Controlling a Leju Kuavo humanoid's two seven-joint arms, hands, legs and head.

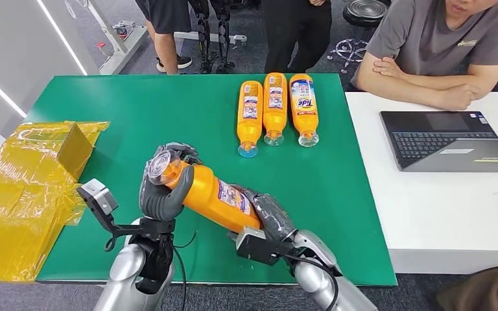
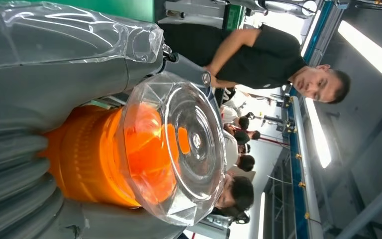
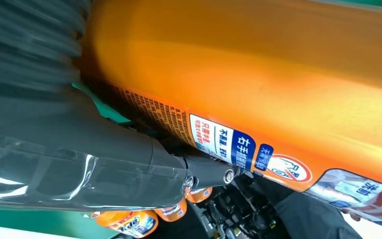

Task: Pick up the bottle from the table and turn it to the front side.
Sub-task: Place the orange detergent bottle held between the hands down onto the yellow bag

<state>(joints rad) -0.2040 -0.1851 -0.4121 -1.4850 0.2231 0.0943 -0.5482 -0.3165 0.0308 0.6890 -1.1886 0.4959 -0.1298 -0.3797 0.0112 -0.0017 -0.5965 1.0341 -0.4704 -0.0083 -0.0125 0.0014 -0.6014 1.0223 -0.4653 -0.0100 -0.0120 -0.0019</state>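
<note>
An orange detergent bottle (image 1: 217, 197) with a clear cap (image 1: 161, 166) is lifted off the green table (image 1: 168, 110), tilted with the cap up and to the left. My left hand (image 1: 165, 194) grips its neck just below the cap. My right hand (image 1: 267, 219) holds the bottle's base end. In the left wrist view the clear cap (image 2: 189, 144) and orange neck fill the middle, with my fingers (image 2: 15, 164) wrapped round the neck. The right wrist view has the bottle's orange body (image 3: 258, 79) and label (image 3: 238, 147) against my thumb (image 3: 79, 164).
Three more orange bottles (image 1: 275, 107) lie side by side at the table's far right. A yellow wrapped box (image 1: 19, 194) sits at the left edge. A white table with a laptop (image 1: 454, 139) stands to the right, a person leaning on it. Others stand behind.
</note>
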